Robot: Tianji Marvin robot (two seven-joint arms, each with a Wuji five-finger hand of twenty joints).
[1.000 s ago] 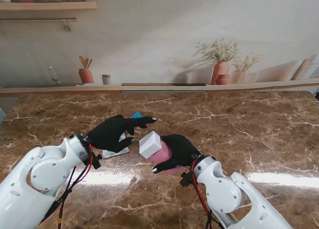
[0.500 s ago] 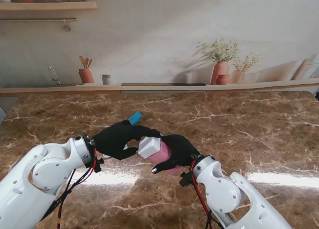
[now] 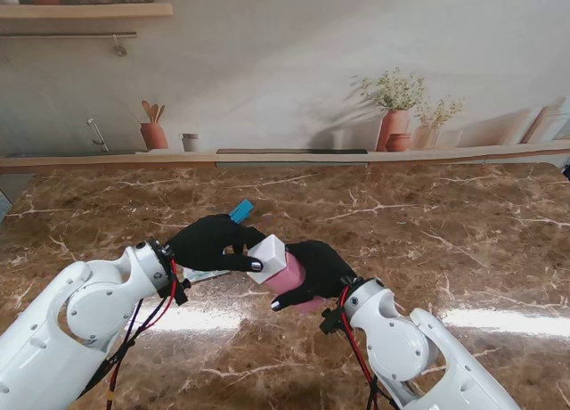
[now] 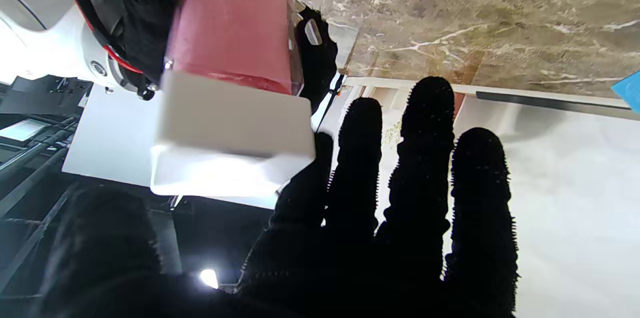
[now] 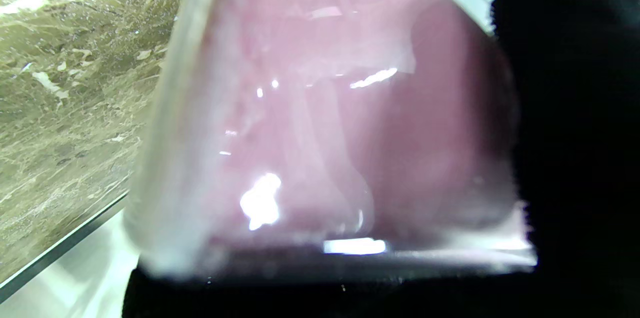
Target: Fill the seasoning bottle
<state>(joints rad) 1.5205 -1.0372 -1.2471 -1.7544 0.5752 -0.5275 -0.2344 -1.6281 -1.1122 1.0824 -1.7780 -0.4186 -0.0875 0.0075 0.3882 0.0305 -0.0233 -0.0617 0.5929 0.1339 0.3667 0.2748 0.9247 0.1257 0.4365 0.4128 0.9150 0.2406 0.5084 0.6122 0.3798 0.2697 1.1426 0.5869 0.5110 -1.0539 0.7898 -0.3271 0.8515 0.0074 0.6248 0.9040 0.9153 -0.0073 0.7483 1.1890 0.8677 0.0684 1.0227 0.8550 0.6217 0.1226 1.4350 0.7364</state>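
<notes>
The seasoning bottle [image 3: 290, 276] is clear with pink contents and a white square cap [image 3: 267, 258]. My right hand [image 3: 322, 266] is shut around its body and holds it tilted toward my left, above the table. The bottle [image 5: 325, 132] fills the right wrist view. My left hand [image 3: 214, 242] is at the cap [image 4: 232, 142], thumb on its near side and index finger [image 4: 310, 178] on its far side; the other fingers [image 4: 430, 132] stretch straight past it. A blue packet [image 3: 241, 211] lies just beyond the left hand.
A flat pale sachet [image 3: 207, 274] lies on the brown marble table [image 3: 427, 232] under my left wrist. Along the far edge runs a ledge [image 3: 285, 156] with terracotta pots [image 3: 394, 129], out of reach.
My left hand swung right from the sachet to the bottle's cap and closed thumb and finger on it. The right hand and the bottle stayed where they were.
</notes>
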